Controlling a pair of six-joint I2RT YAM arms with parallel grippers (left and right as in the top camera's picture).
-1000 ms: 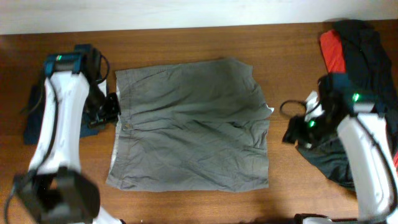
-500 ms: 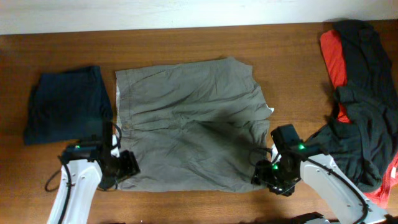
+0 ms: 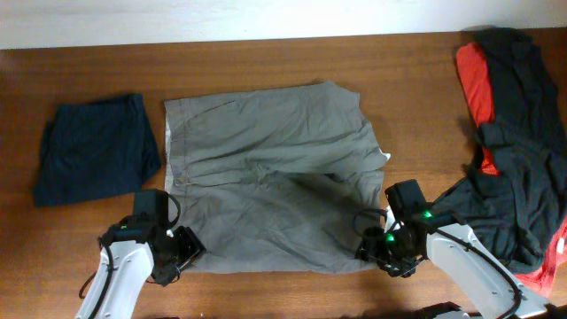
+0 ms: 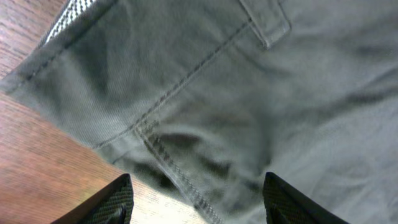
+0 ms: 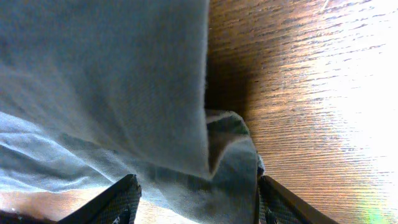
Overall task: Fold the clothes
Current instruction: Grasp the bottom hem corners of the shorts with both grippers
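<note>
The grey-khaki shorts [image 3: 266, 177] lie spread flat in the middle of the wooden table [image 3: 416, 80], waistband to the left. My left gripper [image 3: 183, 251] is at their near left corner. In the left wrist view its fingers [image 4: 196, 202] are open, with the seamed waistband corner [image 4: 249, 93] between and ahead of them. My right gripper [image 3: 372, 250] is at the near right corner. In the right wrist view its fingers [image 5: 199, 205] are open around a rumpled hem corner of the shorts [image 5: 93, 81].
A smaller folded navy garment [image 3: 93, 146] lies at the left of the table. A pile of black and red garments [image 3: 514, 133] fills the right edge, close behind my right arm. Bare wood shows beside the shorts [image 5: 323, 93].
Both arms came from the shorts' left and right sides down to the near corners. In the last half second the left gripper crept right and nearer; the right one barely moved.
</note>
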